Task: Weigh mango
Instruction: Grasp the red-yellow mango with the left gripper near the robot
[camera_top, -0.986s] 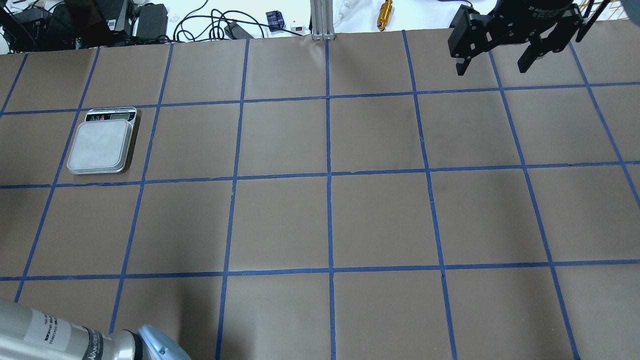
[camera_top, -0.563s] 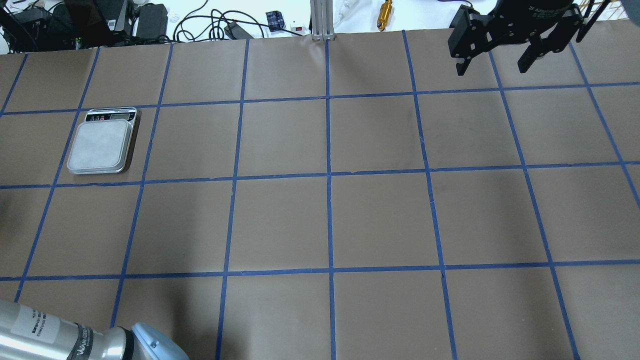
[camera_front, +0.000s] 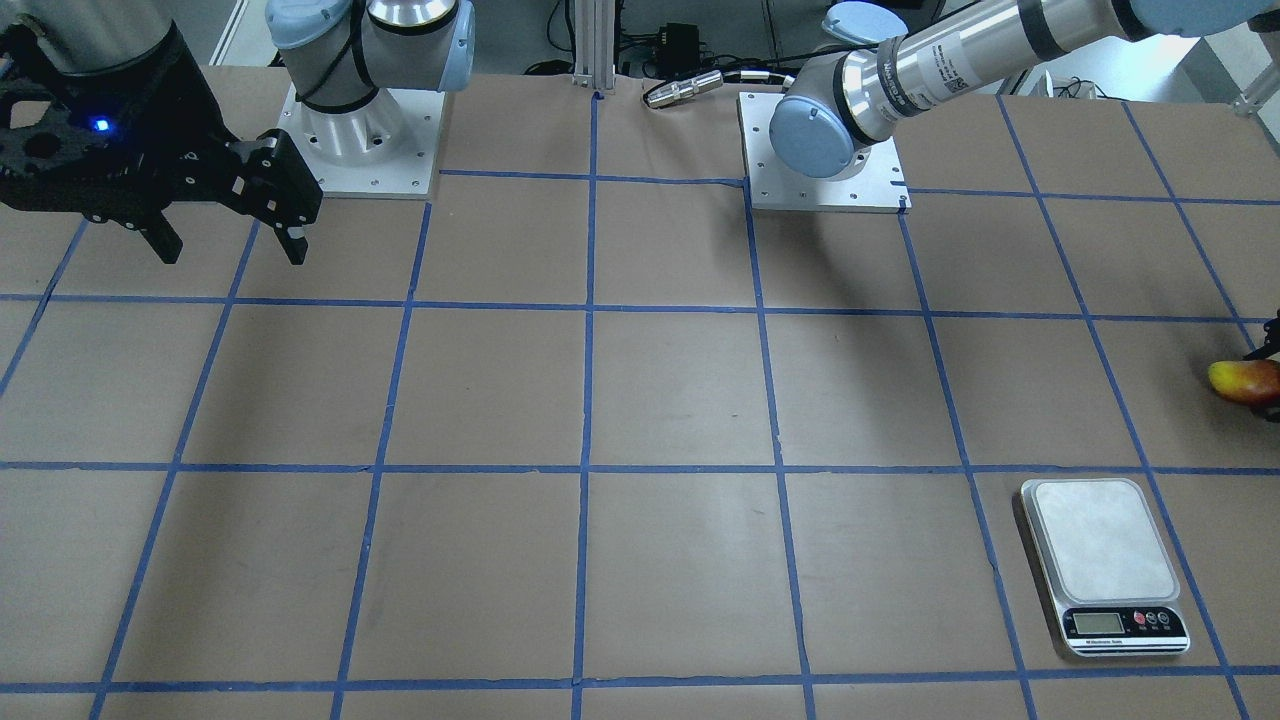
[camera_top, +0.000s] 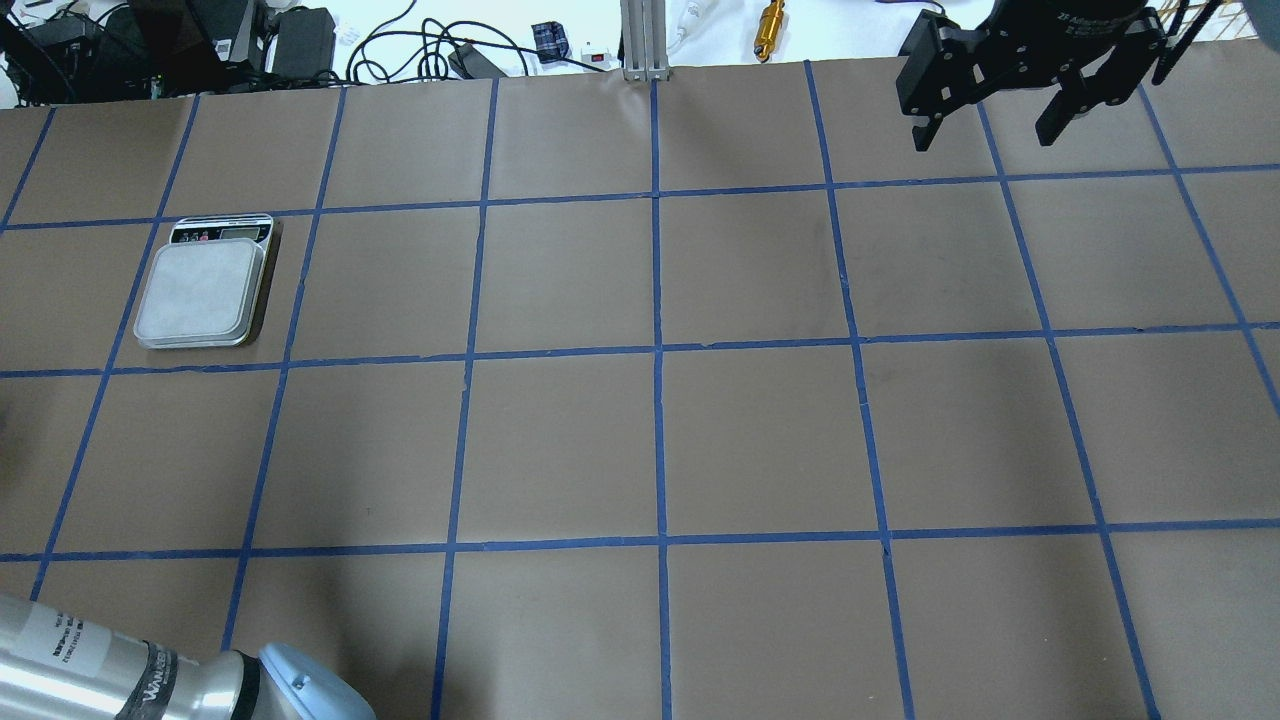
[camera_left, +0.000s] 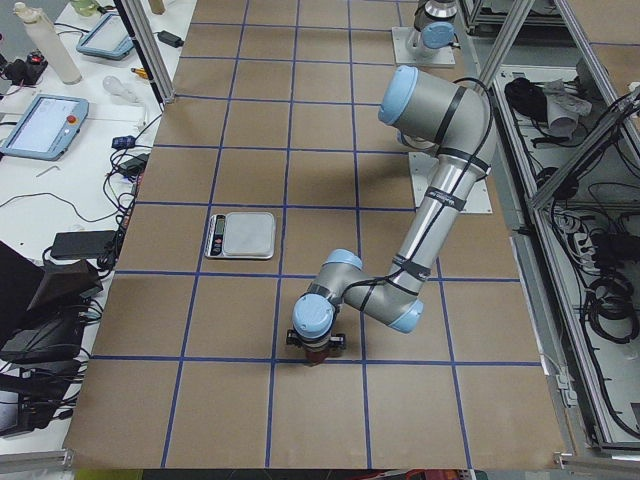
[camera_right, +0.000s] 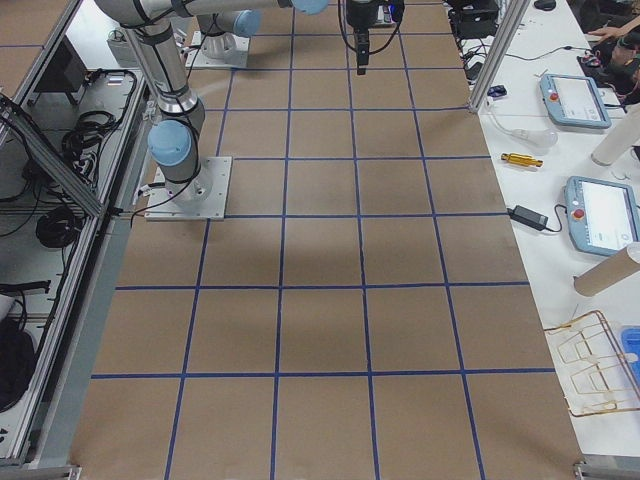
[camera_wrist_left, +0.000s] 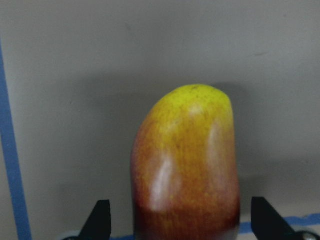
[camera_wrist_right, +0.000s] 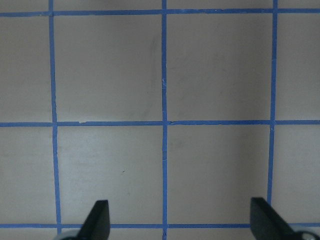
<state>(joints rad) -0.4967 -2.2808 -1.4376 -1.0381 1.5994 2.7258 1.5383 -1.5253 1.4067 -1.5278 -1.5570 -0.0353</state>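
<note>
The mango (camera_wrist_left: 185, 160), yellow at its far end and red-orange nearer the camera, lies on the brown paper between the fingers of my left gripper (camera_wrist_left: 182, 220). The gripper is open, with a gap on each side of the fruit. In the front-facing view the mango (camera_front: 1245, 380) shows at the right edge. The silver scale (camera_top: 200, 290) stands bare at the table's left, display away from me; it also shows in the front-facing view (camera_front: 1100, 540). My right gripper (camera_top: 985, 125) is open and empty, high over the far right of the table.
Blue tape divides the brown paper into squares. Both arm bases (camera_front: 360, 140) (camera_front: 825, 150) stand at my edge of the table. An aluminium post (camera_top: 640, 40), cables and a brass part (camera_top: 770, 30) lie beyond the far edge.
The left arm's elbow has shifted slightly to the left at the bottom of the overhead view. The right gripper and the scale have stayed put.
</note>
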